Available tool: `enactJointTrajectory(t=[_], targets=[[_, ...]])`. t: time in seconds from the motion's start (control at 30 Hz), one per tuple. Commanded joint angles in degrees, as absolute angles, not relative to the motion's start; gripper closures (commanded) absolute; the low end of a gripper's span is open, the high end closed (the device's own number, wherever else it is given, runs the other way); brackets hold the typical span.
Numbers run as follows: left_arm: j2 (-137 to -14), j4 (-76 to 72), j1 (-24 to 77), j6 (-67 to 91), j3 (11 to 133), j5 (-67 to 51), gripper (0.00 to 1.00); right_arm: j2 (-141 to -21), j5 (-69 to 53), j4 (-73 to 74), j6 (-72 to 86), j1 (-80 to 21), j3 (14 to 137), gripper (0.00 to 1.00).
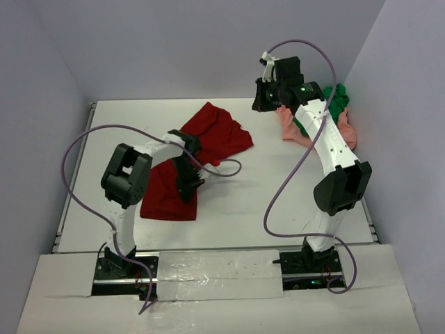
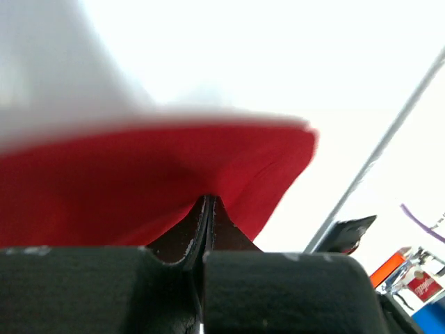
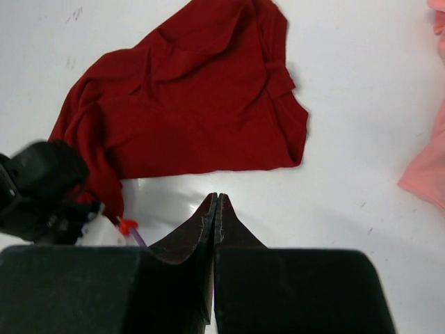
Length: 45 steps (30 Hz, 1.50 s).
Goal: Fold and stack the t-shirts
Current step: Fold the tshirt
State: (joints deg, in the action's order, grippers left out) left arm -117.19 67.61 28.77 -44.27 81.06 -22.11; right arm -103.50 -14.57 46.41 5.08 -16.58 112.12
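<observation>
Table [image 1: 243, 209] white, both arms reaching out over it. Dark red t-shirt [image 1: 215, 132] is crumpled and unfolded, left of centre. One part is spread toward the back middle, the other runs down toward the near left under the left arm.

Left claw [image 2: 208, 200] is down on that nearer part. In the left wrist view its jaws are pressed together with red cloth bunched right at the tips, but it is only sweeping over the dark red t-shirt. The cloth is blurry in that view and its edge curves off to the right.

Right claw [image 3: 215, 198] is closed tight with nothing between the jaws. It hangs over bare table near the edge of the dark red t-shirt, not touching it.

Green t-shirt [image 1: 338, 99] is bunched in the far right corner of the table. Salmon-pink t-shirt [image 1: 295, 130] is heaped against it on the nearer side, and the right arm's forearm crosses over both. Cannot tell which of the two lies on top. A pink edge also shows at the right margin of the right wrist view. Bare table separates this pair from the red one.

Purple cable [image 1: 229, 167] from the left arm loops onto the table just beside the red cloth.
</observation>
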Motion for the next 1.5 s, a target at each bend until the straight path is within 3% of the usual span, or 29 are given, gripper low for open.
enactJointTrajectory(t=[0.0,0.27,0.4,0.6,0.77,1.07,1.3,1.47], targets=[[-119.0,74.1,34.8,-45.6,88.1,-33.1,1.0,-99.3,-15.6,47.2,5.3,-15.7,114.9,1.0],[-124.9,78.6,45.9,-43.2,105.9,-44.5,1.0,-100.2,-16.2,47.2,5.7,-15.6,115.0,1.0],[-122.2,72.8,45.2,-37.6,108.5,-45.1,1.0,-100.3,-16.6,46.6,5.4,-15.6,112.4,1.0],[-109.4,38.5,37.1,-18.0,96.4,-32.0,1.0,-99.4,-17.4,44.2,5.1,-15.6,107.5,1.0],[-104.9,14.2,34.8,-13.7,82.8,-13.4,1.0,-99.1,-18.8,42.8,5.5,-15.5,105.4,1.0],[-121.5,6.1,30.9,-10.4,94.9,-13.6,1.0,-98.4,-19.8,42.2,5.5,-15.6,103.6,1.0],[-137.7,13.5,28.3,-8.8,116.1,-10.0,1.0,-95.9,-17.9,42.4,4.4,-15.3,101.7,1.0],[-141.0,6.3,26.9,-8.8,116.7,-8.5,1.0,-94.7,-18.5,42.3,4.8,-15.1,101.1,1.0]])
